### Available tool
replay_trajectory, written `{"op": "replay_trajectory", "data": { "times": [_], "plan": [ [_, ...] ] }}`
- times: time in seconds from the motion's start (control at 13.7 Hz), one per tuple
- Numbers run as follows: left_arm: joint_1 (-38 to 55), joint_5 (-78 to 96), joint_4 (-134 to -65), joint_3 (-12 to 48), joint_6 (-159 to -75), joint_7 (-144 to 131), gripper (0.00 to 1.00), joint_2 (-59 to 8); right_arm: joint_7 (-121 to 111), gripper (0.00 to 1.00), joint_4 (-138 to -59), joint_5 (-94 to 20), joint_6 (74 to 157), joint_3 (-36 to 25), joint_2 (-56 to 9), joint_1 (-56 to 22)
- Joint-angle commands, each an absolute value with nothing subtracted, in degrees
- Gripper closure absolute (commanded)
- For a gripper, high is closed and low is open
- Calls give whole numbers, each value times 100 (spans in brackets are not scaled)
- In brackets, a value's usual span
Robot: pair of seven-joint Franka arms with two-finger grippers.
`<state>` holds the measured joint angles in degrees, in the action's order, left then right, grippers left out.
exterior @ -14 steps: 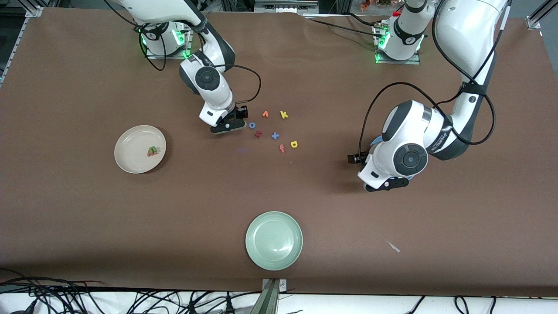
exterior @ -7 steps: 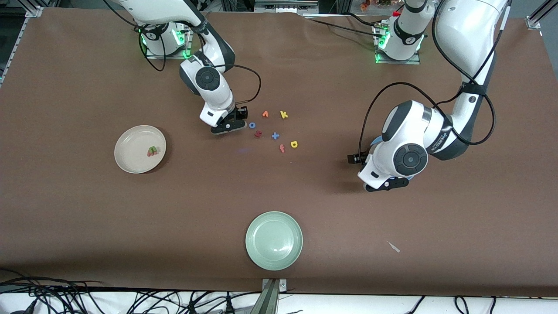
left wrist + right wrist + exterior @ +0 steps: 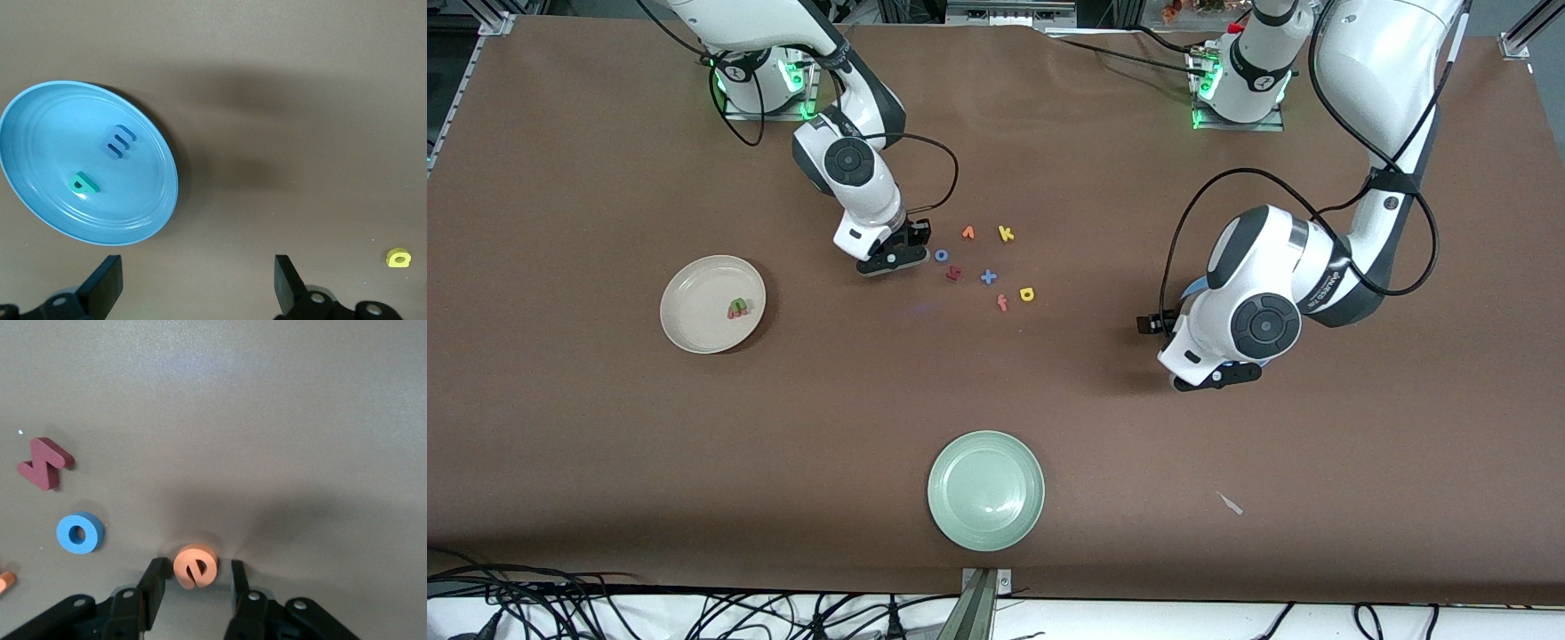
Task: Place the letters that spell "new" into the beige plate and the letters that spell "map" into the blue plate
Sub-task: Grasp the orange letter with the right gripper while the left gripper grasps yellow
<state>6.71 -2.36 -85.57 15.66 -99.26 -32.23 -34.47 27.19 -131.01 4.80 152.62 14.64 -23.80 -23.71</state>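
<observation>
My right claw (image 3: 193, 581) has narrowed around the orange e (image 3: 195, 566) beside the blue o (image 3: 79, 533), fingers not quite touching it; the e still needs carrying to the beige plate (image 3: 694, 331). The left claw (image 3: 197, 293) waits wide open, holding nothing, near the blue plate (image 3: 40, 107).

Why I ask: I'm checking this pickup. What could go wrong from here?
The right gripper brackets the small orange e with its fingers not yet touching; an off-centre squeeze could pop it out. The blue o lies close by and might get nudged. The yellow p lies outside the blue plate.
</observation>
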Motion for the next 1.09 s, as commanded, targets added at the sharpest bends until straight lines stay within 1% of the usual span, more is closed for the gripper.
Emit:
{"op": "replay_trajectory", "data": {
  "times": [0.0,0.22,0.44,0.58,0.66,0.73,0.8,1.02],
  "plan": [
    [686,-211,-8402,1547,-9879,-3120,0,-3533,2663,58,-13043,554,15451,1477,-2557,-2355],
    [921,-211,-8385,1564,-9914,-3129,0,-3551,2672,61,-13043,554,15486,1485,-2575,-2373],
    [1072,86,-8376,1599,-10623,-3234,0,-3726,2672,64,-13043,554,15513,1485,-2610,-2373],
    [1239,543,-8385,1600,-10836,-3234,0,-3840,2672,68,-13043,554,15574,1477,-2645,-2382],
    [1509,571,-8385,1591,-10854,-3252,0,-3867,2672,69,-13043,554,15574,1485,-2646,-2382],
    [1808,536,-8428,1539,-10950,-3365,0,-3902,2672,70,-13043,554,15583,1485,-2654,-2382],
    [1906,458,-8472,1521,-11099,-3558,0,-3937,2672,72,-13043,554,15583,1485,-2654,-2382],
    [2178,343,-8884,1573,-11678,-3629,0,-3937,2672,77,-13034,554,15574,1485,-2646,-2382]
  ]
}}
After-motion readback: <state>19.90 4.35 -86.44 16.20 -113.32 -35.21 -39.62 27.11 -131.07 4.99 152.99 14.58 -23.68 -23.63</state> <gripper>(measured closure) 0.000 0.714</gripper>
